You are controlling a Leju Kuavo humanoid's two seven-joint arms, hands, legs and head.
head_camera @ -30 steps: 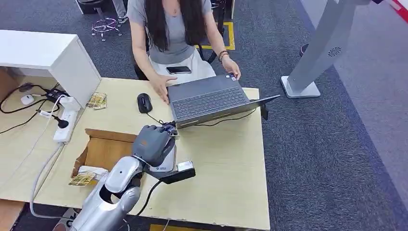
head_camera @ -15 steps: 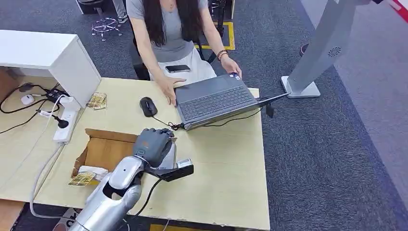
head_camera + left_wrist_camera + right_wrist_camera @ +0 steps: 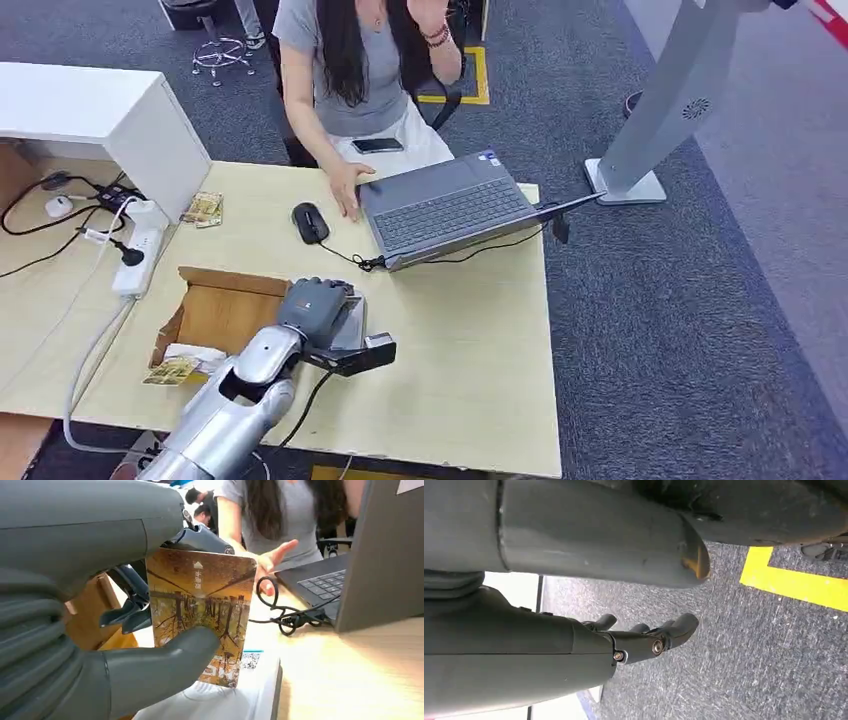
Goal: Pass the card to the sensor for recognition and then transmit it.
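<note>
Left hand (image 3: 317, 306) of mine grips the card (image 3: 202, 612), thumb (image 3: 165, 665) pressed across its lower face and the darker fingers (image 3: 200, 539) behind its upper edge. From the wrist camera I see the card upright, printed with brown trees, its bottom edge just above the white sensor (image 3: 235, 700). From the head camera the hand sits directly over that sensor (image 3: 352, 325), near the table's (image 3: 470, 370) middle, just beside the open cardboard box (image 3: 215, 310). A black cable (image 3: 310, 395) runs from the sensor area off the front edge.

My right hand (image 3: 644, 637) hangs over grey carpet, fingers loosely curled and apart, holding nothing.

At the table's far edge a person (image 3: 360, 60) sits with one hand (image 3: 350, 190) flat on the table beside a grey laptop (image 3: 450, 205). A black mouse (image 3: 310, 222) lies left of that hand, well apart from my left hand. A white power strip (image 3: 138, 255) lies toward the left edge, with two small packets (image 3: 203, 208) beyond it.
</note>
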